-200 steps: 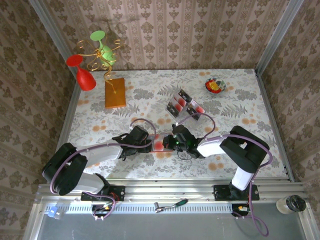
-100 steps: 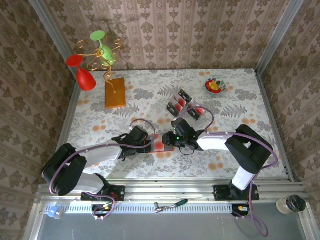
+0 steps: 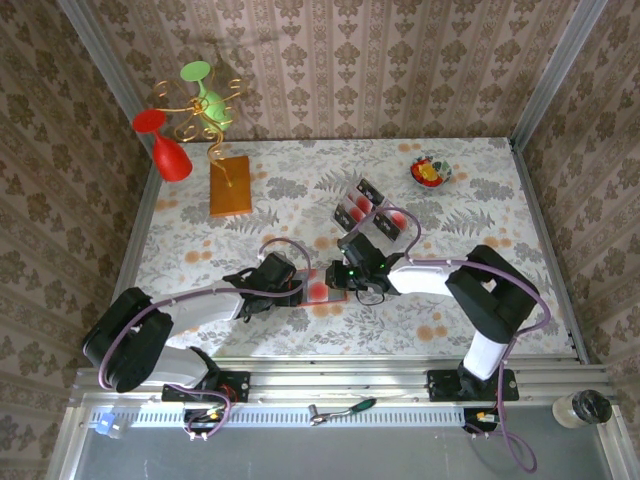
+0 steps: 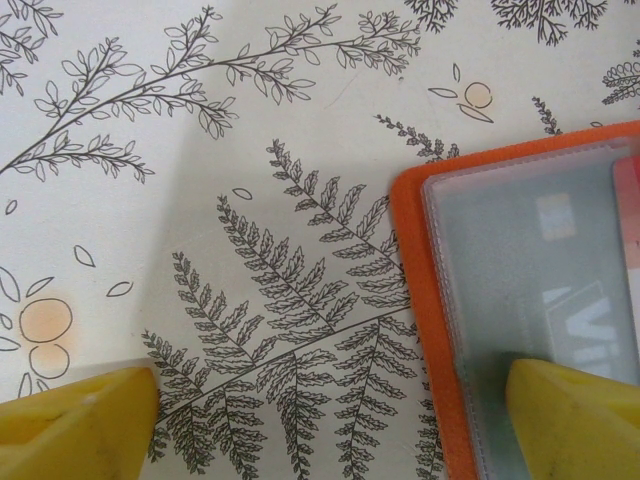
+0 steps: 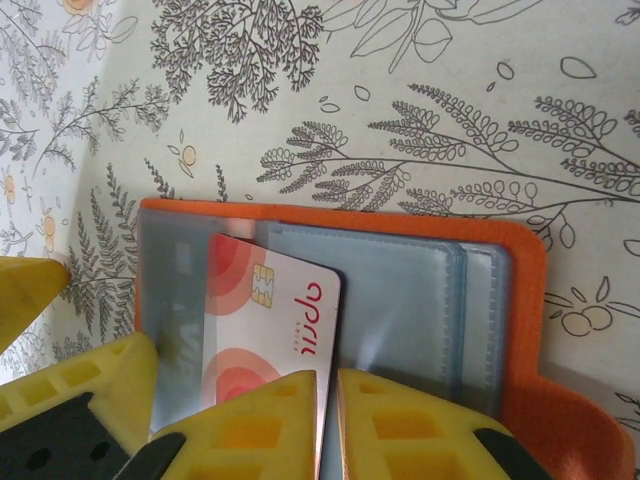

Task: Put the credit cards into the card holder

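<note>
Now, right gripper (image 5: 328, 390): edged forward, just above credit card (image 5: 270, 310).
card holder (image 5: 520, 280): card half in, I judge.
left gripper (image 4: 328, 385): wide, empty.

The right claw (image 5: 328, 395) hides the near end of the credit card (image 5: 268, 300)

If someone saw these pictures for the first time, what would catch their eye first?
First, the open orange card holder at the table's near middle, where the right gripper hovers above a red-and-white credit card on its grey-blue pockets. Then the red goblet and green goblet, tilted on a gold wire stand at the far left corner.
</note>
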Robot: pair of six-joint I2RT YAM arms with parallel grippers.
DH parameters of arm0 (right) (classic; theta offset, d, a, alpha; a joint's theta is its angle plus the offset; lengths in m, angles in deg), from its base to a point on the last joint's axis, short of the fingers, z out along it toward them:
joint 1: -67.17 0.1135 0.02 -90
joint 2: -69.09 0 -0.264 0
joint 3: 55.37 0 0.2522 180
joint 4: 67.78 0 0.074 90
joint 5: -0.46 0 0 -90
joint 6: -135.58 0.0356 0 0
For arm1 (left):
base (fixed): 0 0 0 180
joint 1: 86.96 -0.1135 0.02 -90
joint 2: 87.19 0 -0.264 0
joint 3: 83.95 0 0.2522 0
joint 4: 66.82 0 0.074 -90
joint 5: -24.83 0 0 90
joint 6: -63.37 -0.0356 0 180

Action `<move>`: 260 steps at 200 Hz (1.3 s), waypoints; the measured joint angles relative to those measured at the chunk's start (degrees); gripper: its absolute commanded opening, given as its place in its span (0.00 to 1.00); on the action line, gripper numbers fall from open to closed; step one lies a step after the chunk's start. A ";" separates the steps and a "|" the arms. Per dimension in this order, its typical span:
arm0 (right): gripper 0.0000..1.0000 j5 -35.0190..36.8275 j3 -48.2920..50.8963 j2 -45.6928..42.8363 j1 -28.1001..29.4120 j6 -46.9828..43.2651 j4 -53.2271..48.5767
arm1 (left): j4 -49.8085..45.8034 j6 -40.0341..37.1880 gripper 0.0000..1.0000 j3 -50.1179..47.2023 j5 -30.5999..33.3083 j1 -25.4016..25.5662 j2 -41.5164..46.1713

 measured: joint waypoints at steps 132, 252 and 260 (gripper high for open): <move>0.15 -0.28 -4.37 3.65 1.73 0.00 -1.27 | -0.79 -0.02 0.91 0.00 0.09 0.00 0.74; 0.15 0.31 -6.60 2.32 2.51 -2.93 -7.93 | -3.91 -0.04 0.91 -0.57 -0.02 -4.57 4.52; 0.15 0.46 -7.15 2.16 2.62 -3.23 -8.57 | -3.91 -0.04 0.91 -0.85 -0.02 -4.57 4.15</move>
